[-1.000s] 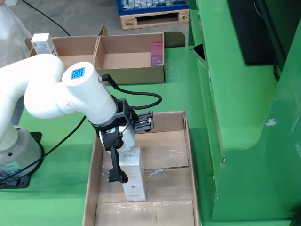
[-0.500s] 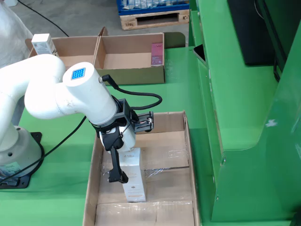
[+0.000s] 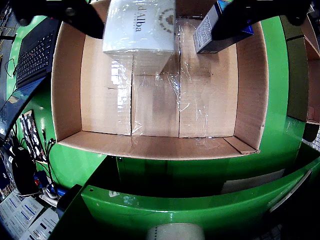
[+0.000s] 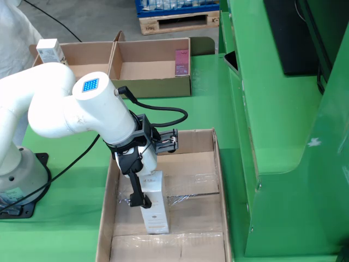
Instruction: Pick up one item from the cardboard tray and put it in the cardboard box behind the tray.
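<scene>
A white d'Alba carton (image 4: 155, 210) stands upright in the cardboard tray (image 4: 106, 218). My gripper (image 4: 150, 196) is down around its upper part, with one black finger (image 4: 137, 188) against its left face in the fixed view; the other finger is hidden. In the wrist view the white carton (image 3: 140, 25) fills the top between the fingers of the gripper (image 3: 157, 27). The left finger (image 3: 80, 17) meets its edge. A strip of cardboard shows between the carton and the right finger (image 3: 250, 15). A dark blue carton (image 3: 212, 32) lies under that finger. The tray rim (image 3: 150, 147) runs below.
Behind the tray sits an open cardboard box (image 4: 158, 87) with a pink item (image 4: 181, 61) at its right wall. A second box to its left holds a white carton (image 4: 50, 51). A tall green structure (image 4: 283, 136) borders the tray's right. The arm base (image 4: 16, 180) stands left.
The visible finger's tip has shifted slightly up and in against the white carton. The carton and the arm have stayed in place.
</scene>
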